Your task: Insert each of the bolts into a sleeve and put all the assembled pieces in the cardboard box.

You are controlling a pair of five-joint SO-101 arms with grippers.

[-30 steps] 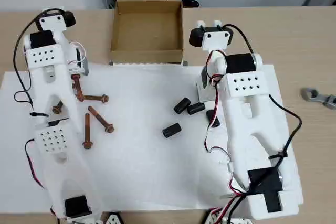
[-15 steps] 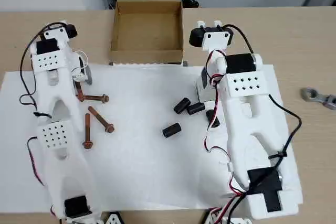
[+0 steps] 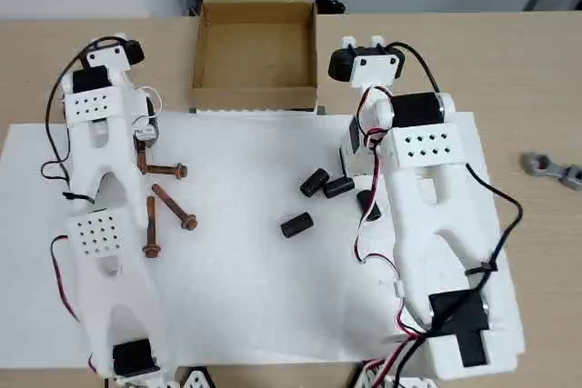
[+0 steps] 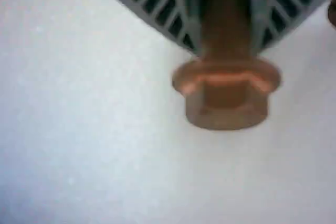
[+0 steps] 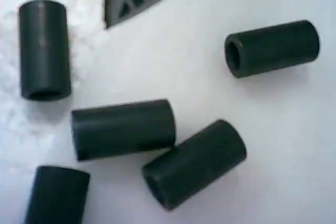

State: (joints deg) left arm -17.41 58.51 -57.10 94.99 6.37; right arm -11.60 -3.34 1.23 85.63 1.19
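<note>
Held bolt (image 4: pixel 226 98): gripped by its shank between the jaws of the left gripper (image 4: pixel 226 51), with a ribbed grey finger (image 4: pixel 157 9) on each side. The flanged hex head stuck out just past the fingertips.
Axis: the long axis ran in line with the gripper, head end toward the white sheet (image 3: pixel 255 297). The shank ran back between the jaws and out of sight.
Place: over the far left part of the sheet, just beside the loose bolts (image 3: pixel 165 170). Whether the head touched the sheet could not be told.
Loose bolts: three lay flat near one another, one crosswise, one slanted, and one with its head toward the near edge.
Right gripper (image 3: pixel 352 159): hung over the sleeves (image 5: pixel 123 129). Whether it was clenched or released could not be told.
Sleeves: black, on their sides on the sheet, with axes turned different ways and two just beside each other.
Cardboard box (image 3: pixel 255 95): open-topped, at the sheet's far edge, between the two arms.
</note>
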